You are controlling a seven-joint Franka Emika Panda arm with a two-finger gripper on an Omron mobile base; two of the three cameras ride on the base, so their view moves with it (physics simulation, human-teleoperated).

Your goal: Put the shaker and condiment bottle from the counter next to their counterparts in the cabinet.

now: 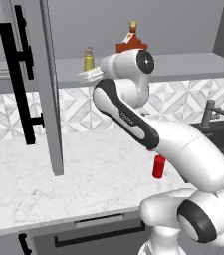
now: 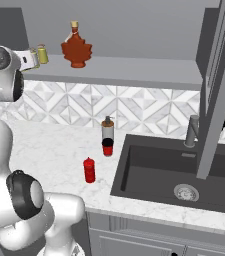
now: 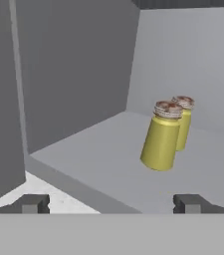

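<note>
Claw [image 3: 111,204] up at the flat grey cabinet shelf [image 3: 108,164], jaws spread wide, nothing between them. In the hand view the two dark tips sit at 7 and 5 o'clock along the bottom edge, with bare shelf between and ahead.

Two small yellow-green cylindrical shakers with pale caps stand on the shelf: the nearer shaker [image 3: 162,137] at about 2 o'clock from the claw, upright with a slight lean in this view, and its twin [image 3: 183,119] just behind it, touching or nearly so. Which is the delivered one I cannot tell; judging by position, the shaker step looks done.

Relation that matters next: the small all-red squeeze bottle with cone top [image 2: 89,170] is on the white marble counter [image 2: 49,150], upright, long axis vertical, well below the claw and apart from it, near the front edge. In the left base view it sits at 5 o'clock from the claw, almost wholly in view just below the forearm.

The red-brown maple-leaf syrup bottle [image 2: 76,47] stands on the shelf at 3 o'clock from the shakers in the right base view; judged target spot is beside it.

Hard to make out: the claw fingers in both base views, masked by the wrist. The grey pump bottle [image 2: 107,129] and red cup [image 2: 107,147] stand together on the counter by the sink [image 2: 174,175].
</note>
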